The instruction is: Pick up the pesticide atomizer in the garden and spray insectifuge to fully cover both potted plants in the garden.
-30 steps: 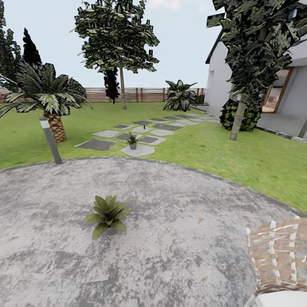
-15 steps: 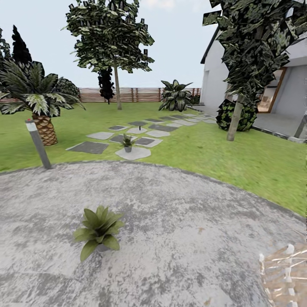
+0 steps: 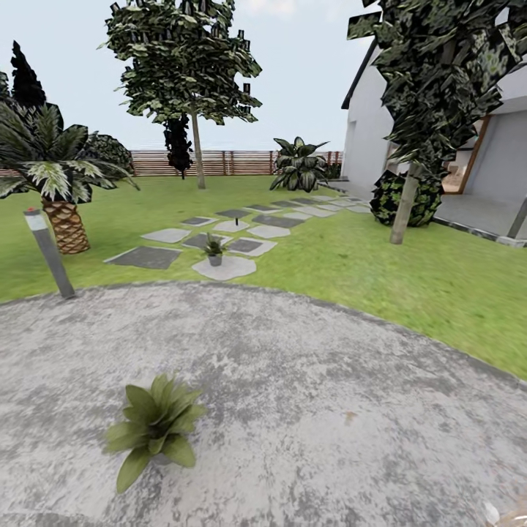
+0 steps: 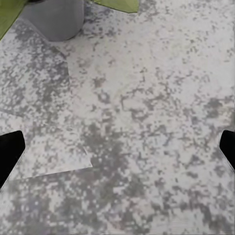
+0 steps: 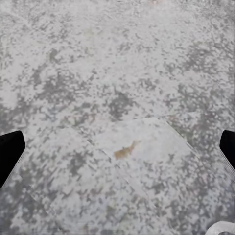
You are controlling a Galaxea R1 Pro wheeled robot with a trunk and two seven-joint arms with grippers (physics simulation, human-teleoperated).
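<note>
- The nearer potted plant [image 3: 152, 428], a low rosette of pointed green leaves hiding most of its little pot, stands on the round grey speckled patio [image 3: 315, 395], low and to the left in the head view.
- In the left wrist view the same plant's grey pot [image 4: 55, 18] and a leaf tip sit at the edge, so the left arm hangs just beside it.
- The second potted plant [image 3: 214, 250], a smaller rosette in a grey pot, rests on a pale irregular stepping stone [image 3: 225, 268] out on the green lawn [image 3: 380, 271], well apart from the first.
- The slim red-topped pesticide atomizer is not something I can pick out anywhere from here.
- The left gripper [image 4: 117, 149] is spread wide with nothing between its dark fingertips [image 4: 10, 152]; the right gripper [image 5: 117, 149] is likewise released and empty over bare paving.
- Beyond: a scaly-trunked palm [image 3: 55, 183], a short grey post light [image 3: 47, 252], a brown slatted fence [image 3: 219, 162] and a white house [image 3: 476, 154].
- My worry: with both hands empty, rolling on could let the base clip the near pot and tip it, and no spraying can start until the bottle is found.
</note>
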